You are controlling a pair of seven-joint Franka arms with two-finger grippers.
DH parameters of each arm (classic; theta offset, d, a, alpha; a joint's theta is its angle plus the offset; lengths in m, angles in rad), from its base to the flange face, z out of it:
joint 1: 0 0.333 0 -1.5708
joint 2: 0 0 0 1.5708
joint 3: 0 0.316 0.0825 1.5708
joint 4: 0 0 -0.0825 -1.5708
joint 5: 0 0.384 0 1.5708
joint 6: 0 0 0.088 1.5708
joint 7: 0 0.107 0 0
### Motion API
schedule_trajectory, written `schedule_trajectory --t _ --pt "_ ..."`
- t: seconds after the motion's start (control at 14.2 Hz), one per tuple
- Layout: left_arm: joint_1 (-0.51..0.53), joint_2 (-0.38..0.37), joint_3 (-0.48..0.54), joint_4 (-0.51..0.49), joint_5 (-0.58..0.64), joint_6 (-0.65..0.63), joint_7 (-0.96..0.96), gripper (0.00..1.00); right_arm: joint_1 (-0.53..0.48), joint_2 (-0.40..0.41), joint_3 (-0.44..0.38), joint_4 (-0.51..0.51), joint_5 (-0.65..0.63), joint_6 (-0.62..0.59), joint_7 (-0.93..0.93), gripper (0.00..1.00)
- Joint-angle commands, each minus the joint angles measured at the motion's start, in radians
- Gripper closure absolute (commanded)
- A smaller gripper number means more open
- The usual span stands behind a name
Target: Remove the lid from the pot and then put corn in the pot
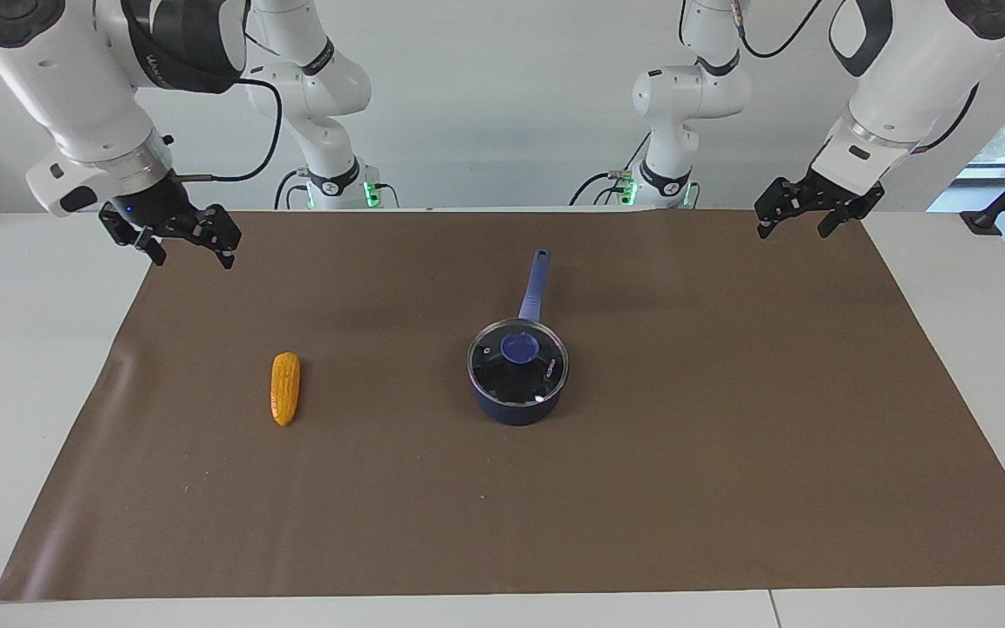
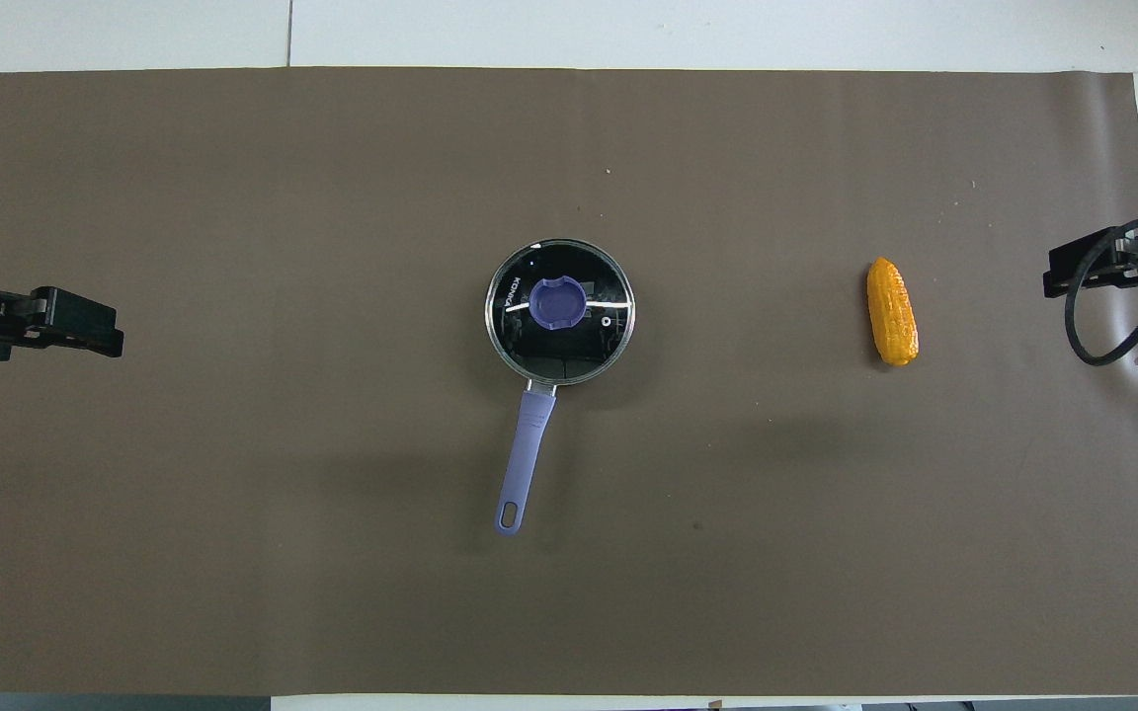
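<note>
The dark blue pot (image 1: 513,410) stands in the middle of the brown mat, its lighter blue handle (image 1: 535,283) pointing toward the robots. The clear glass lid (image 1: 546,371) with its blue knob (image 1: 520,348) sits on the pot and also shows in the overhead view (image 2: 597,341). The yellow-orange corn (image 1: 285,387) lies on the mat toward the right arm's end (image 2: 892,311). My right gripper (image 1: 193,260) hangs open and empty over the mat's edge at its own end. My left gripper (image 1: 793,234) hangs open and empty over the mat's edge at the left arm's end.
The brown mat (image 1: 642,488) covers most of the white table (image 1: 31,349). Nothing else lies on it.
</note>
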Motion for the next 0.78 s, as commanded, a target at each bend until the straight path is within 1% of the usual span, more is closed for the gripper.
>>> schedule_trajectory --t 0.0,0.35,0.56,0.64,0.71 --pt "0.02 -0.012 -0.015 -0.016 -0.012 0.014 -0.006 0.0 -0.003 0.007 -0.001 0.012 0.015 -0.015 -0.024 0.0" --pt "0.006 -0.015 -0.015 -0.022 -0.013 0.031 -0.008 0.0 0.008 0.006 -0.003 0.009 0.015 -0.01 -0.015 0.0" --pt "-0.054 -0.006 -0.015 -0.01 -0.027 0.061 -0.043 0.0 0.009 -0.003 -0.001 -0.001 0.015 -0.012 -0.015 0.0" --pt "-0.086 0.007 -0.015 0.006 -0.039 0.077 -0.084 0.0 0.011 -0.003 -0.001 -0.002 0.015 -0.013 -0.015 0.0" --pt "-0.138 0.061 -0.016 0.041 -0.056 0.086 -0.129 0.0 0.011 -0.008 -0.001 -0.005 0.015 -0.027 -0.016 0.0"
